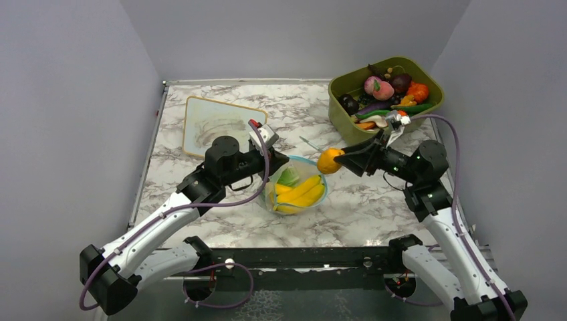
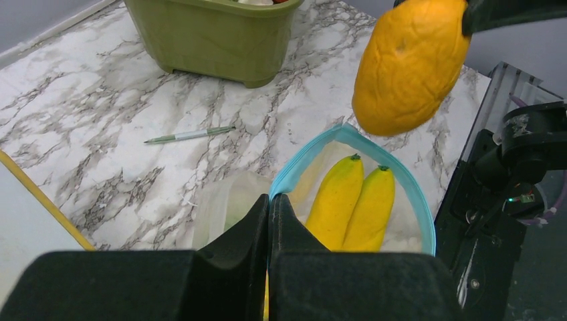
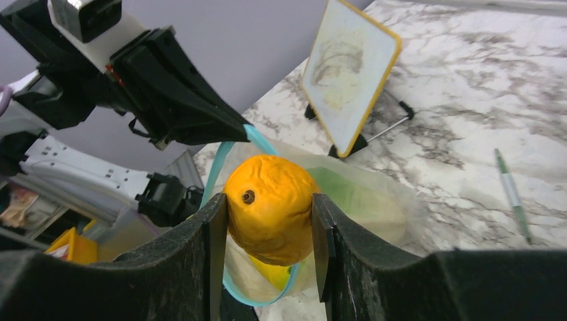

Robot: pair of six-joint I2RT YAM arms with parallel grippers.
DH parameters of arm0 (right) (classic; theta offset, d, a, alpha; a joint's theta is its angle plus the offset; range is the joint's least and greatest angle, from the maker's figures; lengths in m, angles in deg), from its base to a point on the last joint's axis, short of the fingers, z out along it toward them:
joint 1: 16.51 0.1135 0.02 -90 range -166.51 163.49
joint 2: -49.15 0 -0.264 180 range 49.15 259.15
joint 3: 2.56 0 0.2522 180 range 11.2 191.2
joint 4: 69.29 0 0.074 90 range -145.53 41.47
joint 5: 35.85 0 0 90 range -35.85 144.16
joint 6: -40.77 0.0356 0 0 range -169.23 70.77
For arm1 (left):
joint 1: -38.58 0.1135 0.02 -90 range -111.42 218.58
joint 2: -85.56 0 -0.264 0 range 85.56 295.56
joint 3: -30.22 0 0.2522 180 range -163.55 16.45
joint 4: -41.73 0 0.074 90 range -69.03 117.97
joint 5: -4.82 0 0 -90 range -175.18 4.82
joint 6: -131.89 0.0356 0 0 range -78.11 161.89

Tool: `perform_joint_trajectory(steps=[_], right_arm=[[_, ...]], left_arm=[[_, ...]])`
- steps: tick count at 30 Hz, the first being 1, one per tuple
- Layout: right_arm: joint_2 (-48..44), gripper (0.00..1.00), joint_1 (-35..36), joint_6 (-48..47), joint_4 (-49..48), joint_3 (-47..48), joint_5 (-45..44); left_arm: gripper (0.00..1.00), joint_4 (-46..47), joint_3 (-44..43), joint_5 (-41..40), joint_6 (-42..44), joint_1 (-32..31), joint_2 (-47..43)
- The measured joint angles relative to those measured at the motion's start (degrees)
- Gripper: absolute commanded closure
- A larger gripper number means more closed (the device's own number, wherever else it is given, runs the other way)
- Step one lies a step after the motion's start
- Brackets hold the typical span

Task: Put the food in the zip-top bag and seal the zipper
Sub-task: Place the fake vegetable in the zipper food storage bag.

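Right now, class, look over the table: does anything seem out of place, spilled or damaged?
One stray: a green pen lies loose on the marble table between the olive-green tub and the zip-top bag; it is no food. Nothing looks spilled or damaged.

I see a marble-patterned table (image 1: 374,207). A green tub (image 1: 344,115) sits at the far right corner. A framed white board (image 1: 214,124) is propped up toward the far left. A pen (image 1: 309,143) lies flat mid-table. A clear bag (image 2: 224,200) rests nearer the near edge, about centre.
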Motion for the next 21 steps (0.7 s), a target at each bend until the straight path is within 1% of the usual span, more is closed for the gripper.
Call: perform_joint_trajectory(steps=[2,9,12,16,21], right_arm=[[1.09,0.74,2.34,0.37,-1.75,-0.81,-0.22],[4.13,0.75,17.29,-0.57,-5.03,-0.94,-5.95],[5.95,0.74,22.18,-2.60,-6.49,-0.81,-8.46],[7.82,0.74,25.51,-9.55,-10.08,-1.62,-10.29],[10.49,0.74,26.75,-19.02,-16.15,-4.04,-10.29]], left_arm=[[1.00,-0.57,-0.68,0.02,-0.63,0.00,0.22],[1.00,-2.51,-2.89,0.11,-3.41,0.00,2.32],[1.00,-2.67,-2.93,0.13,-4.33,0.00,2.51],[1.00,-2.69,-3.10,0.20,-5.64,0.00,2.49],[1.00,-2.82,-3.45,0.26,-7.17,0.00,2.43]])
